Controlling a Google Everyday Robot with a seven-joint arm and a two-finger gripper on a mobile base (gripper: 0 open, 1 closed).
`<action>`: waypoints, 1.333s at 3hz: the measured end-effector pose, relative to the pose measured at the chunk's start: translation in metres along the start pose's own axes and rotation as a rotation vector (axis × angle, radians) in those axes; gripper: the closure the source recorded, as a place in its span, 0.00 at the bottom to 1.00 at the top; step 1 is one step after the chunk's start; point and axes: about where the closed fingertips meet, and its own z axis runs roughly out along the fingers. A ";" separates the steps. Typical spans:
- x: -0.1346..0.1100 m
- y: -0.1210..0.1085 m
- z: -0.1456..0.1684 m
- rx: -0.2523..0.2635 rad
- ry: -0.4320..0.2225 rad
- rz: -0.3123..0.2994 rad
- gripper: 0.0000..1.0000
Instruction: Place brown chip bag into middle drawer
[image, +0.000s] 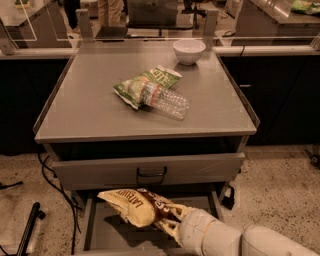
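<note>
Gripper (169, 226) pinches the brown chip bag (131, 204) just above the open middle drawer (102, 234).

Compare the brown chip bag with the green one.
The brown chip bag is tan and dark brown; the green chip bag is green and white. The brown one is held over the open middle drawer by the gripper, low in front; the green one lies on the tabletop, partly under a water bottle. Both are crinkled.
</note>
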 end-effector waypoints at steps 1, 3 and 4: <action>0.029 0.002 0.011 -0.020 -0.004 -0.042 1.00; 0.076 0.004 0.034 -0.098 -0.002 -0.142 1.00; 0.079 0.004 0.037 -0.098 -0.001 -0.156 1.00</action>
